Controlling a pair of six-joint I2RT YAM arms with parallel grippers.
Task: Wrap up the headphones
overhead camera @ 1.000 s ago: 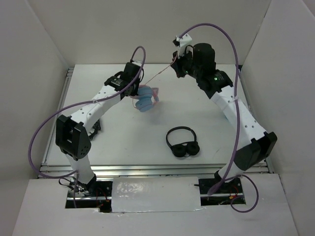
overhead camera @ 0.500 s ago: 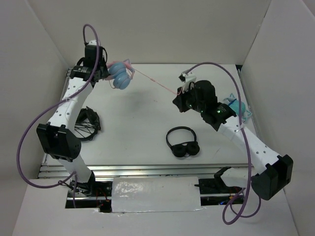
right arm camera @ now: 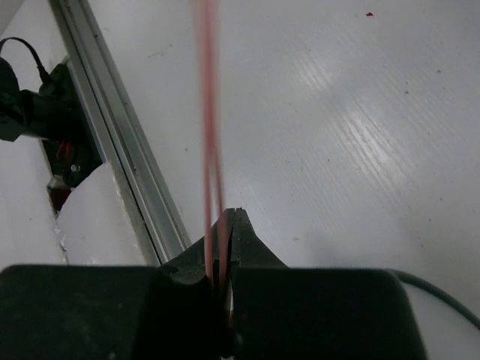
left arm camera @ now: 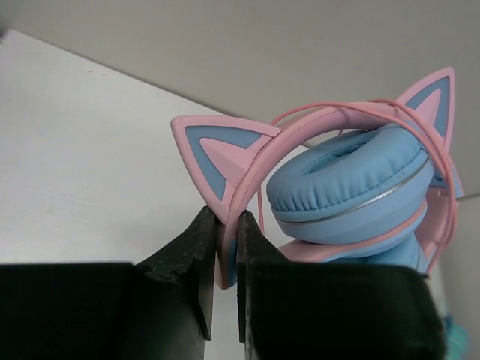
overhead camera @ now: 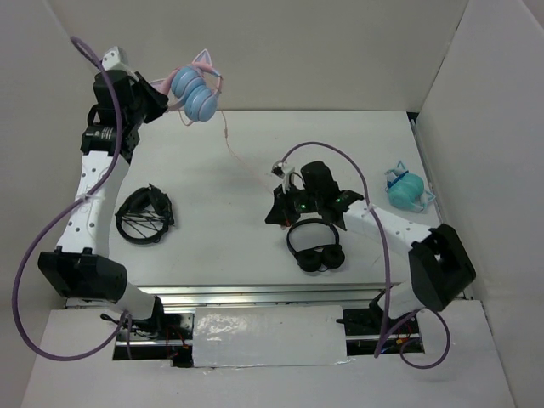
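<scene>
The headphones (overhead camera: pixel 195 92), with light-blue ear cups and a pink cat-ear headband, hang in the air at the back left. My left gripper (overhead camera: pixel 159 95) is shut on the headband; in the left wrist view the jaws (left arm camera: pixel 225 240) pinch the band just below one cat ear, with the ear cups (left arm camera: pixel 352 180) to the right. The thin pink cable (overhead camera: pixel 242 160) runs from the headphones down to my right gripper (overhead camera: pixel 274 214), low over the table's middle. The right gripper (right arm camera: pixel 231 217) is shut on the cable (right arm camera: pixel 206 112), which rises straight up from the jaws.
Black headphones (overhead camera: pixel 316 246) lie just right of the right gripper. A black wire bundle (overhead camera: pixel 144 217) lies at the left under the left arm. A teal object (overhead camera: pixel 406 191) sits at the right wall. White walls enclose the table.
The left arm has swung the headphones up and further back-left. The right gripper has moved down and toward the near middle, beside the black headphones, still on the cable.
</scene>
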